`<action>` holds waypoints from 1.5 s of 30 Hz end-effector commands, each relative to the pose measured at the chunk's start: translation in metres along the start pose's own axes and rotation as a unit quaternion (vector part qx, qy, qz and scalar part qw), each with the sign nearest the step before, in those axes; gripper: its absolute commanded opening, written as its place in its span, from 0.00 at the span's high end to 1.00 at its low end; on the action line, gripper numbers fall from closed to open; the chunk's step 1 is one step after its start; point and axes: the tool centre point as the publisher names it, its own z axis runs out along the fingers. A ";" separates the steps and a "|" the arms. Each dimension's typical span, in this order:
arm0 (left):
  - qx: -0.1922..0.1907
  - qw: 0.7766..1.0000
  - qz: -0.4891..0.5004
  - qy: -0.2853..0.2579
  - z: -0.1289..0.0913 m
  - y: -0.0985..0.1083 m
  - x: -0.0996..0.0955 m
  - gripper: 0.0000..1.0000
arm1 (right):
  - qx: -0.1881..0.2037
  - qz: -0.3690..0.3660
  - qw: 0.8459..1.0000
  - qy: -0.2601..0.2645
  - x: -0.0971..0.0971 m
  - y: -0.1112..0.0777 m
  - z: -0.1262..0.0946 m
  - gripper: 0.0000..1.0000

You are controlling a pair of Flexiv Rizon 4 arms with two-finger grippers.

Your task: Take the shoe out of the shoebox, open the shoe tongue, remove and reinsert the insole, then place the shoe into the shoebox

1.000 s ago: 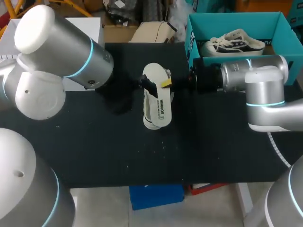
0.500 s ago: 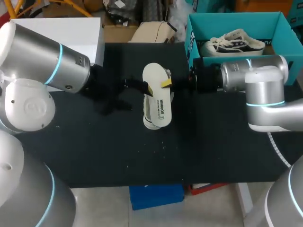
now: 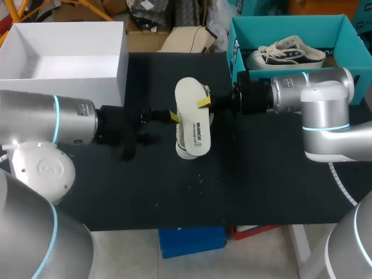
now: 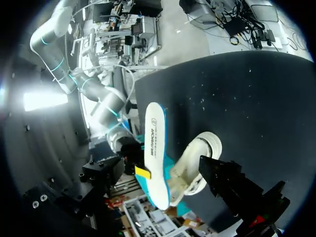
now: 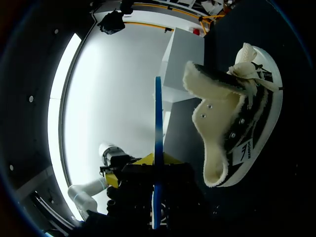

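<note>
Held up: insole [image 3: 192,119] at frame centre, long axis running top to bottom, over the shoe [image 3: 185,153] on the table [image 3: 261,174].
Right gripper [image 3: 203,103]: clamped on the insole's right edge.
Left gripper [image 3: 173,116]: just beside the left edge; open, holding nothing.

Two shoes: the first shoe [image 3: 185,152] lies just beside the fingers of the right gripper [image 3: 204,104], the second shoe [image 3: 286,52] well behind them. One insole [image 3: 193,119] is clamped between those fingers. Two boxes, a teal box [image 3: 235,55] behind the fingers and a white box [image 3: 64,52] ahead of them and off to one side, and two grippers, the right gripper and the left gripper [image 3: 173,116].
</note>
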 end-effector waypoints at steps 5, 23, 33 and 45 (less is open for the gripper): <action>-0.018 0.978 -0.016 -0.209 0.012 0.011 0.018 0.00 | -0.001 0.000 1.000 -0.001 0.000 0.000 0.001 1.00; -0.017 0.975 -0.030 -0.221 0.016 0.017 0.022 0.00 | -0.001 0.000 1.000 -0.001 0.000 0.000 0.001 1.00; 0.011 0.969 -0.049 -0.243 0.022 0.031 0.013 0.00 | -0.001 0.000 1.000 -0.001 0.000 0.000 0.001 1.00; 0.037 0.964 -0.032 -0.261 0.046 0.048 0.008 0.07 | -0.001 0.000 1.000 -0.001 0.000 0.000 0.001 1.00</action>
